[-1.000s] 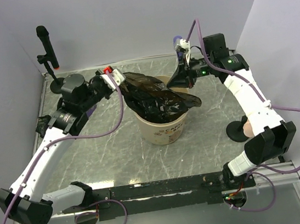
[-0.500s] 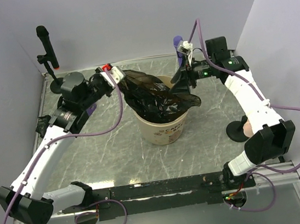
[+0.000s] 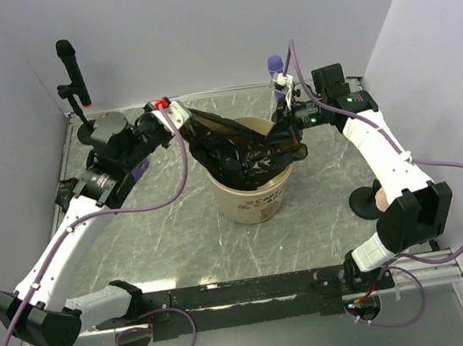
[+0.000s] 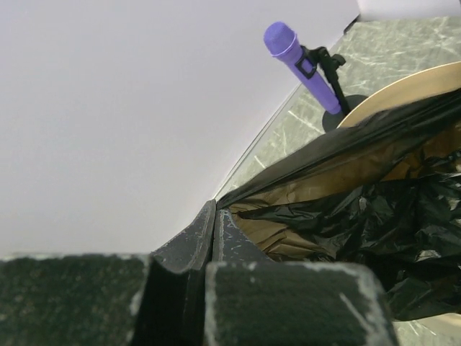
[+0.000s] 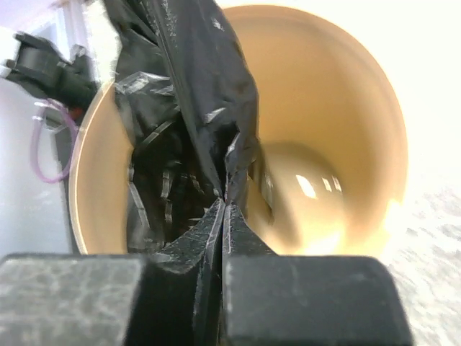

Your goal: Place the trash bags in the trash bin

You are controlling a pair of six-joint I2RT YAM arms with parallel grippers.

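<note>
Quick status from us: both tools are clamped on the trash bag [image 3: 237, 151]. Our left gripper [image 4: 214, 216] is pinched tight on one edge of the film, out to the left of the trash bin [image 3: 252, 203]. Our right gripper [image 5: 225, 210] is pinched on a fold right over the bin's mouth. Most of the bag sags inside the bin, but one stretch runs taut from the rim up to the left jaws.

What worries us:
- that taut span looks like a lever, so any sideways tug could tip or drag what seems a light bin
- the film is thin, so opposing pulls could tear it at a pinch
- if we let go up high, the crinkly plastic may drape outside the rim
- the purple microphone [image 4: 295, 61] stands close behind the bin, easy to clip
</note>
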